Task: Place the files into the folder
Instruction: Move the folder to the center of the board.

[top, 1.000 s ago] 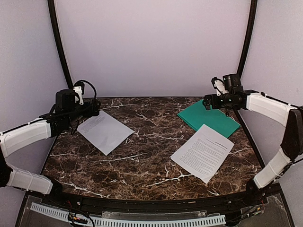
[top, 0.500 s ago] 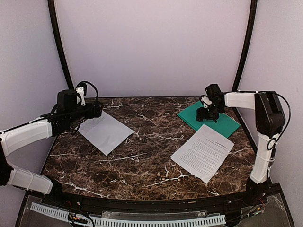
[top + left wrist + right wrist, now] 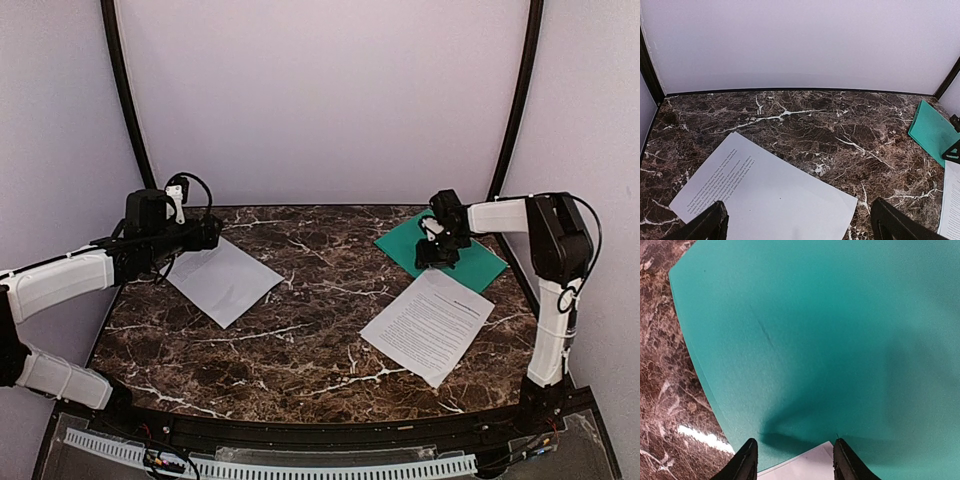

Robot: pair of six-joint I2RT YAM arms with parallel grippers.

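Note:
The teal-green folder (image 3: 475, 260) lies shut at the back right of the marble table (image 3: 320, 330). My right gripper (image 3: 437, 258) is low over its near edge, pointing down. In the right wrist view its fingers (image 3: 746, 460) stand partly apart over the folder (image 3: 815, 330), with the corner of a white file (image 3: 807, 466) between them and nothing gripped. That printed file (image 3: 430, 322) lies just in front of the folder. The other file (image 3: 222, 278) lies at the back left. My left gripper (image 3: 205, 235) hovers open over its far corner, and the sheet (image 3: 765, 200) shows between its wide jaws.
Pale curtain walls and black corner poles (image 3: 125, 100) close in the table on three sides. The marble between the two sheets is bare. The left wrist view catches the folder (image 3: 932, 132) and the right gripper (image 3: 952, 152) at its right edge.
The right arm came down from above the folder's far side onto its near edge, and its jaws narrowed. The left gripper edged slightly right, still open.

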